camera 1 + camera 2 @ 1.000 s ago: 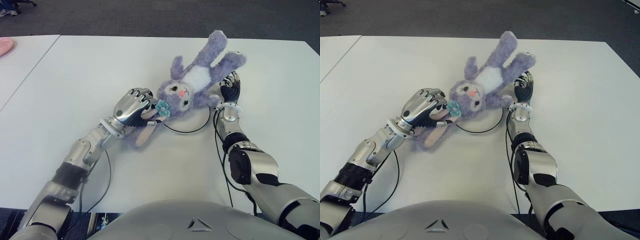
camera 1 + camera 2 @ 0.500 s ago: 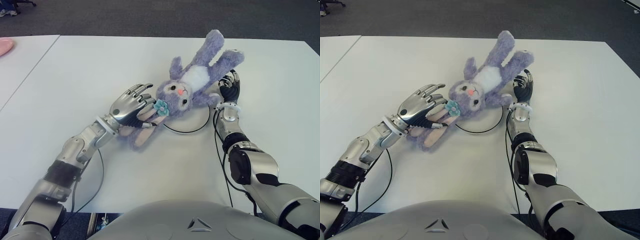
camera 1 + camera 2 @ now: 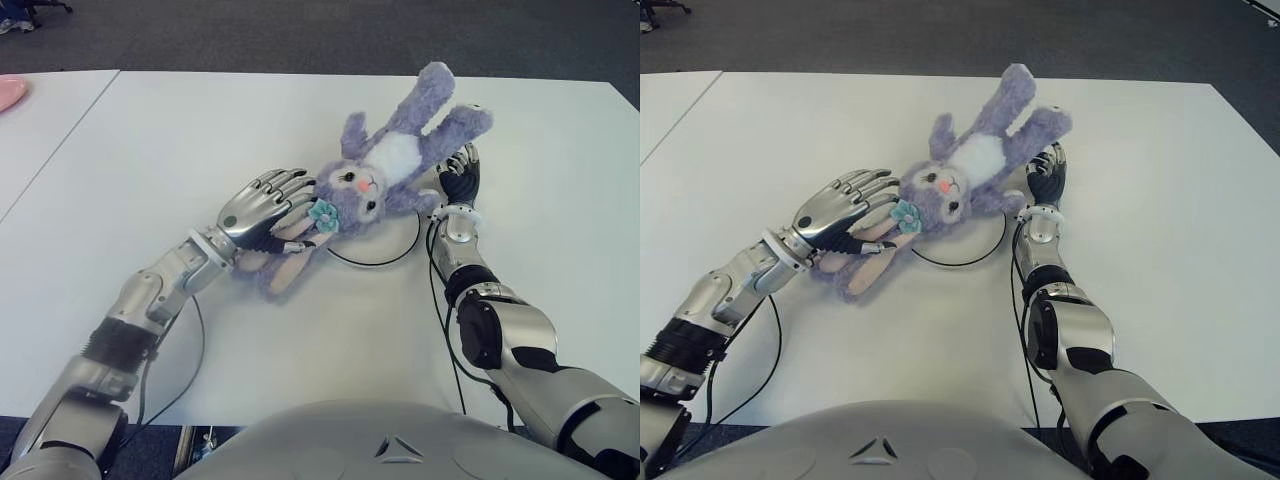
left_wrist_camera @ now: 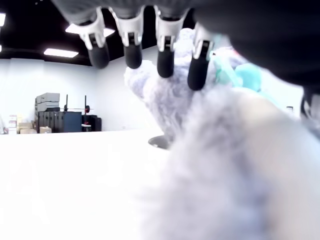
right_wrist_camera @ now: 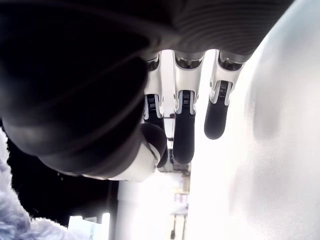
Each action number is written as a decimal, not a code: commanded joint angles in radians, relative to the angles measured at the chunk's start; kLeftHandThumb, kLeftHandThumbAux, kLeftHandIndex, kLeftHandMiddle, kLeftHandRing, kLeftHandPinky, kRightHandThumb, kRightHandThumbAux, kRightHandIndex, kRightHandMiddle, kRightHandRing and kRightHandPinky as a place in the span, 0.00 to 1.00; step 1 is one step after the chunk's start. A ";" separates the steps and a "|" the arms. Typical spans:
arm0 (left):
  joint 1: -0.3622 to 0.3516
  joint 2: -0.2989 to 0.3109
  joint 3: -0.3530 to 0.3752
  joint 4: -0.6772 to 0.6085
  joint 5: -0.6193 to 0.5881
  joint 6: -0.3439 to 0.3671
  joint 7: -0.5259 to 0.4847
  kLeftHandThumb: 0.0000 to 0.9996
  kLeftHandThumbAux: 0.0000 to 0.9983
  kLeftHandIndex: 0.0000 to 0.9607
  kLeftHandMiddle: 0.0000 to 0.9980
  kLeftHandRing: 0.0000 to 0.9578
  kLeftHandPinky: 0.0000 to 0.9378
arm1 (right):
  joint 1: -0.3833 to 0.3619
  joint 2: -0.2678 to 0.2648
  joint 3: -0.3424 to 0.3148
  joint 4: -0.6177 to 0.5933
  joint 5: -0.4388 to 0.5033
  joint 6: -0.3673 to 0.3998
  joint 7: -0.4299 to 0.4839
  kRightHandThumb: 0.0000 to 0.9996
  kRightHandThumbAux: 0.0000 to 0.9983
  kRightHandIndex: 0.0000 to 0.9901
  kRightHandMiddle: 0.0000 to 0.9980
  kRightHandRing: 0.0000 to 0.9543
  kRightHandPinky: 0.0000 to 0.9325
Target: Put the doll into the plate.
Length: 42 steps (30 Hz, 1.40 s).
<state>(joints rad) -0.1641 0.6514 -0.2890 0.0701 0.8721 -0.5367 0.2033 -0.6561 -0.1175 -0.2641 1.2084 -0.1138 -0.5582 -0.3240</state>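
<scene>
A purple plush rabbit doll (image 3: pixel 385 170) lies on its back on the white table (image 3: pixel 180 130), its head and chest over a flat white plate with a dark rim (image 3: pixel 385 263). My left hand (image 3: pixel 272 200) hovers over the doll's long ears (image 3: pixel 285 262), its fingers (image 4: pixel 165 60) stretched out above the fur and the thumb alongside. My right hand (image 3: pixel 462 168) shows beside the doll's raised leg on the plate's right side. Its fingers (image 5: pixel 183 135) hang relaxed and hold nothing.
A pink dish (image 3: pixel 10 92) sits on the neighbouring table at the far left. Black cables (image 3: pixel 195 340) trail from both arms across the table near me. Dark carpet lies beyond the far edge.
My left hand has uncurled from the doll's ear and its fingers now spread flat. The doll's legs swung slightly left and back. The right hand has not moved.
</scene>
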 commanded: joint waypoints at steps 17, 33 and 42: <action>-0.253 0.052 0.167 0.347 -0.182 -0.271 0.217 0.10 0.27 0.00 0.00 0.00 0.00 | 0.212 0.085 -0.002 0.144 0.019 0.130 0.003 0.78 0.91 0.11 0.34 0.32 0.23; -0.405 0.069 0.222 0.794 -0.273 -0.477 0.360 0.11 0.36 0.00 0.00 0.00 0.00 | 0.215 0.091 -0.008 0.144 0.025 0.121 0.008 0.78 0.92 0.10 0.32 0.29 0.20; -0.430 0.085 0.213 0.882 -0.260 -0.522 0.407 0.10 0.32 0.00 0.00 0.00 0.00 | 0.218 0.090 0.001 0.143 0.015 0.116 0.002 0.77 0.92 0.11 0.33 0.29 0.19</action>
<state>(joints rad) -0.5732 0.7209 -0.0730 0.8860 0.6058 -1.0212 0.5833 -0.6564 -0.1123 -0.2623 1.2084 -0.1132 -0.5583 -0.3262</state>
